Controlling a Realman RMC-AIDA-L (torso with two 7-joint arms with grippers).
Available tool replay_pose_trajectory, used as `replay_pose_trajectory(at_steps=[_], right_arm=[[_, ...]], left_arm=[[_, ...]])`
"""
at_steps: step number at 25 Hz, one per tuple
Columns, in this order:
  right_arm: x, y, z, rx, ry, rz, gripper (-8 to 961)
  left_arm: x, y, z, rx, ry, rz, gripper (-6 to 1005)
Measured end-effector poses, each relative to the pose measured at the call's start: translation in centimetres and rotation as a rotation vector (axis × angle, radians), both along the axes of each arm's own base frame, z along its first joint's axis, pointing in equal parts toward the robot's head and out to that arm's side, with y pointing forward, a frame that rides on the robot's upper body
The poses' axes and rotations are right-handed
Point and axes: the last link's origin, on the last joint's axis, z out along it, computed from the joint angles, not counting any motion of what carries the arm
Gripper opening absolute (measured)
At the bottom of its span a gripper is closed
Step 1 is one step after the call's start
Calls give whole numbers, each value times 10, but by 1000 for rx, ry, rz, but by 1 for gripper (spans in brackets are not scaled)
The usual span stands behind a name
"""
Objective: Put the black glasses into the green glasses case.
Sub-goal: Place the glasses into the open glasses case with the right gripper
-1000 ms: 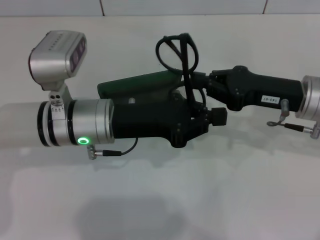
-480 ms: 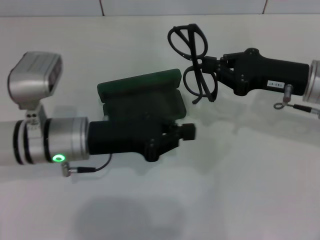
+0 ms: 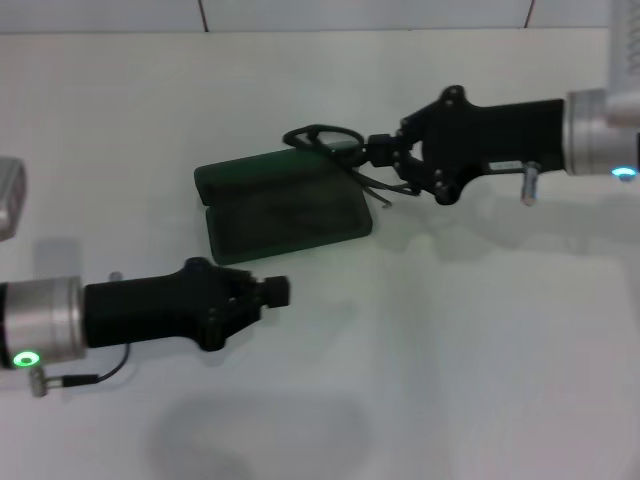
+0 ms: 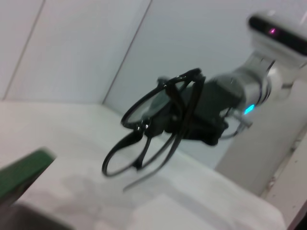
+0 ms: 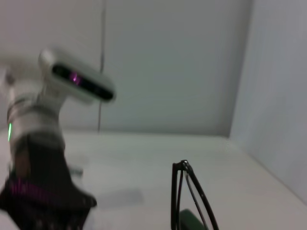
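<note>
The green glasses case [image 3: 285, 222] lies open on the white table, its lid [image 3: 265, 170] folded back on the far side. My right gripper [image 3: 383, 153] is shut on the black glasses [image 3: 322, 137] and holds them tilted over the case's right far corner. The left wrist view shows the glasses [image 4: 144, 129] in the air in front of the right gripper [image 4: 199, 112], with a corner of the case [image 4: 21, 175] below. They also show in the right wrist view [image 5: 188, 199]. My left gripper [image 3: 276, 291] is empty, in front of the case and apart from it.
The white table [image 3: 450, 350] runs to a tiled wall [image 3: 350, 12] at the back. The left arm [image 3: 130, 315] stretches along the front left. The right arm [image 3: 520, 130] reaches in from the right.
My left arm has drawn back left and toward the front, uncovering the case. My right gripper has brought the glasses down and left, over the case's right end.
</note>
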Motion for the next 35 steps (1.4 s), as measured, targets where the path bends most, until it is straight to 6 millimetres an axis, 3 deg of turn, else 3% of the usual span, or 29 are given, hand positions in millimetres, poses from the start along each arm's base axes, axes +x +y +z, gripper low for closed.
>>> replay_pose_trajectory(at_steps=[6, 19, 35], right_arm=[[-20, 6, -22, 51, -167, 130, 31], [-29, 7, -67, 160, -322, 205, 31], [-35, 9, -82, 147, -324, 180, 30]], left_arm=[[-22, -10, 14, 25, 54, 48, 0], [-22, -10, 17, 14, 55, 52, 0], [-15, -6, 15, 9, 48, 30, 0]])
